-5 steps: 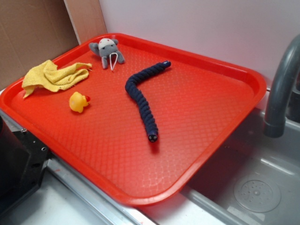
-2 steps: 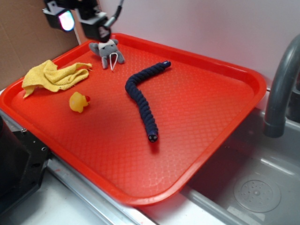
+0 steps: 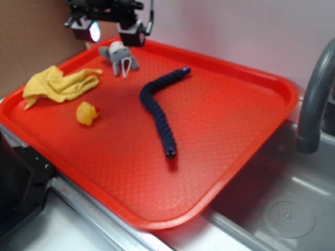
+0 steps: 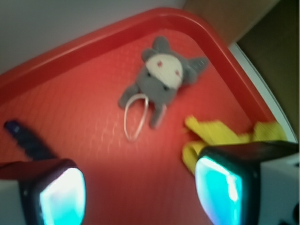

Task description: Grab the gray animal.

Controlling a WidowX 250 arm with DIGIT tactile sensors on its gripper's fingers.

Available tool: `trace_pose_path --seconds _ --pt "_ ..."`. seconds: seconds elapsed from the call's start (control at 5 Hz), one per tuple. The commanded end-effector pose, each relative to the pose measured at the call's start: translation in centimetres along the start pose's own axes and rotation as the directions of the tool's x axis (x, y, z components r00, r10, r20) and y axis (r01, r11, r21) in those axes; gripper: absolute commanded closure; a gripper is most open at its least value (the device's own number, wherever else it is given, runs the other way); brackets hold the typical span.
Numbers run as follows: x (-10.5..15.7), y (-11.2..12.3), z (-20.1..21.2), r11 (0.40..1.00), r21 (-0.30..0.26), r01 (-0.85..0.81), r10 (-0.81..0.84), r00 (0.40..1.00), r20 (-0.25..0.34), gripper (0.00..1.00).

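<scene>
On the red tray [image 3: 246, 130], at the far left corner, the biggest change is seen: the gripper [image 3: 112, 31] has been brought in from beyond the top edge of the picture and is now held over the back rim, above the gray animal [image 3: 119, 56]. It has not been brought all the way down yet. In the wrist view its two fingers are spread wide apart, and nothing is held between them. The gray animal [image 4: 161, 77] is seen ahead of the fingers, not between them, so a little more reach and a drop down are likely needed before it can be grabbed.

The tray has been nudged a tiny bit in the picture, but the toys on it are kept in the same spots.

The gray animal is found lying flat near the back left corner of the tray, face up, with its white string loop [image 4: 135, 117] spread out on the tray below it.

The long blue snake [image 3: 159, 112] is laid across the middle of the tray, well apart from the gray animal. The yellow cloth [image 3: 57, 83] is bunched near the left rim, close to the gray animal, and could be pinched by mistake. The yellow duck [image 3: 87, 113] is set further toward the front. A gray tap [image 3: 314, 104] and a sink are seen at the right.
</scene>
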State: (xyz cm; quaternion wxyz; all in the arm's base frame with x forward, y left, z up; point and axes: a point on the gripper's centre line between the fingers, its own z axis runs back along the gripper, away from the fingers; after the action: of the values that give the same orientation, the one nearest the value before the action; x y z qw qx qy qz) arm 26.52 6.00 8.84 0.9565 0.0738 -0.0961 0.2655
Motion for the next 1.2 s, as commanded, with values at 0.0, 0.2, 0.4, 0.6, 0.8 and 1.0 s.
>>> trace_pose_path --seconds 0.0,0.2,0.4,0.6,0.8,1.0 --pt "4.2 2.9 -2.6 0.991 -0.112 0.068 -0.062 0.996 0.056 0.00" --pt "4.3 3.6 -3.9 0.995 -0.090 0.053 -0.049 0.997 0.051 0.00" --pt "4.4 3.3 -5.1 0.995 -0.079 0.064 -0.062 0.998 0.025 0.00" --pt "4.9 3.4 -5.4 0.996 -0.058 0.072 -0.072 0.997 0.007 1.00" --pt "5.6 3.4 -5.2 0.992 -0.052 0.118 -0.120 0.993 -0.022 1.00" --pt "5.2 3.2 -3.3 0.985 -0.053 0.166 -0.168 0.985 -0.036 1.00"
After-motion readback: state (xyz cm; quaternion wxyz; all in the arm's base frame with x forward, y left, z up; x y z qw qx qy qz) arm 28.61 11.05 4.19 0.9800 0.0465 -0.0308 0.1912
